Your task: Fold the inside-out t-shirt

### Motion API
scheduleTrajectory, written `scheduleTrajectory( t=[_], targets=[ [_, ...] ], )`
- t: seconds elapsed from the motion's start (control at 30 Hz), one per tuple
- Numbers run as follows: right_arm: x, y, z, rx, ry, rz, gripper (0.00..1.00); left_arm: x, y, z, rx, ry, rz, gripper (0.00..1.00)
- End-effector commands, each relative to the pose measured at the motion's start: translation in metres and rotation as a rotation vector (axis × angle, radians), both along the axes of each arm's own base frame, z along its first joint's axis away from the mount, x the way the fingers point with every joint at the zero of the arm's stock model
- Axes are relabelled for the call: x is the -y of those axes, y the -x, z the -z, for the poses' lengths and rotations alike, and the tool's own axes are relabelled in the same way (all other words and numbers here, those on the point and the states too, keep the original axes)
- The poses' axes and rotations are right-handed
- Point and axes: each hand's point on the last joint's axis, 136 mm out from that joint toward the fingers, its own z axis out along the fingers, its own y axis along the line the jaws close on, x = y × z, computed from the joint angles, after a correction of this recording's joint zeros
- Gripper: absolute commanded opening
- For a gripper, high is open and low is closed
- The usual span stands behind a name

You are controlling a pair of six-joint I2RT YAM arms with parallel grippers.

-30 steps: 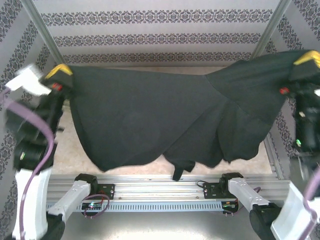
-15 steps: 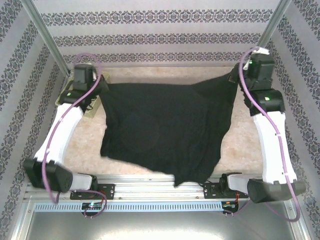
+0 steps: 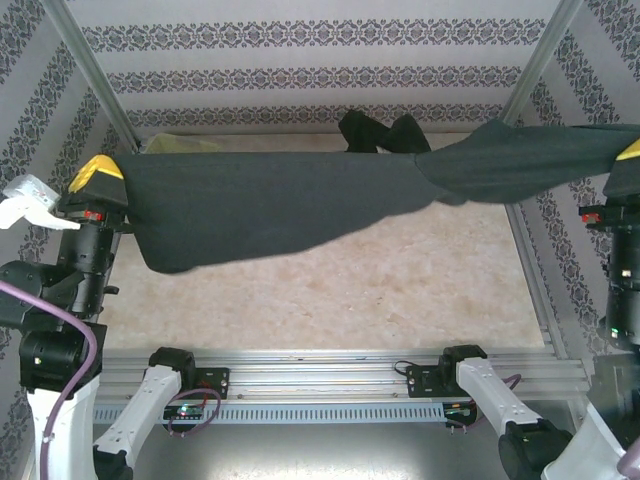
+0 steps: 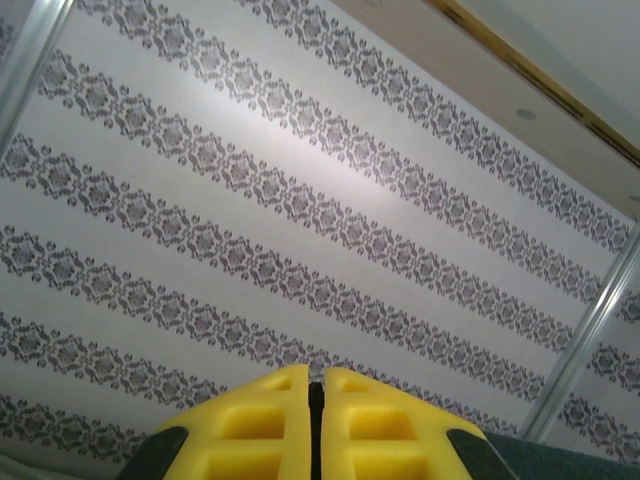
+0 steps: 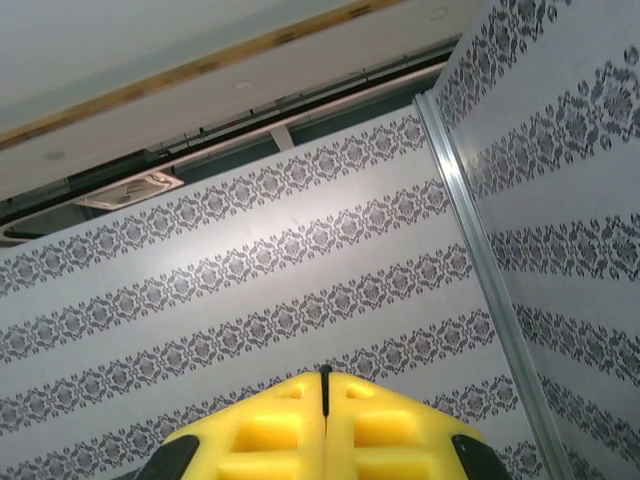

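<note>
Black inside-out t-shirt (image 3: 280, 205) hung stretched across the upper half of the top view, clear of the desk (image 3: 400, 290), with a bunch drooping at upper centre. Left fingers (image 4: 300, 420) and right fingers (image 5: 310, 425) were pinched shut on its opposite edges. We judged it light and limp: best gripped at corners or hem, under tension.

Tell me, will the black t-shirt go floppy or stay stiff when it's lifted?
Probably floppy: the t-shirt sags in the middle, hanging between the left gripper and right gripper. Likely light too, since two small pinches at its edges seem to carry it all.
</note>
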Motion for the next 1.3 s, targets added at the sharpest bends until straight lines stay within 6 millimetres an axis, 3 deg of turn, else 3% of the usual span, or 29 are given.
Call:
scheduleTrajectory(
  t=[0.0,0.1,0.2,0.3,0.4,0.5,0.67,0.77,0.93,1.03,1.17,1.27],
  targets=[
    [0.008,0.005,-0.005,0.005,0.006,0.054,0.00,-0.006,0.010,-0.010,0.048,-0.007,-0.033,0.00],
    [0.010,0.002,-0.008,0.000,0.014,0.075,0.00,-0.003,0.003,-0.008,0.033,-0.013,-0.023,0.00],
    [0.013,-0.021,-0.005,-0.038,0.028,0.104,0.00,0.003,-0.019,0.002,-0.016,-0.023,0.002,0.00],
    [0.013,-0.063,0.005,-0.115,0.047,0.123,0.00,0.009,-0.057,0.024,-0.112,-0.038,0.021,0.00],
    [0.008,-0.123,0.028,-0.221,0.070,0.116,0.00,0.012,-0.101,0.060,-0.238,-0.048,0.014,0.00],
    [0.000,-0.194,0.070,-0.358,0.084,0.084,0.00,0.009,-0.151,0.108,-0.383,-0.068,-0.025,0.00],
    [-0.018,-0.311,0.171,-0.595,0.076,0.004,0.00,0.009,-0.237,0.204,-0.641,-0.133,-0.066,0.00],
    [-0.029,-0.365,0.232,-0.697,0.073,-0.029,0.00,0.004,-0.274,0.250,-0.742,-0.167,-0.110,0.00],
    [-0.044,-0.429,0.315,-0.836,0.125,-0.032,0.00,-0.004,-0.322,0.308,-0.866,-0.251,-0.170,0.00],
    [-0.045,-0.459,0.354,-0.899,0.144,-0.012,0.00,-0.003,-0.346,0.337,-0.926,-0.287,-0.167,0.00],
    [-0.043,-0.493,0.388,-0.953,0.163,0.018,0.00,-0.003,-0.373,0.364,-0.983,-0.321,-0.173,0.00],
    [-0.042,-0.515,0.398,-0.962,0.181,0.042,0.00,-0.004,-0.390,0.369,-0.997,-0.347,-0.184,0.00]
  ],
)
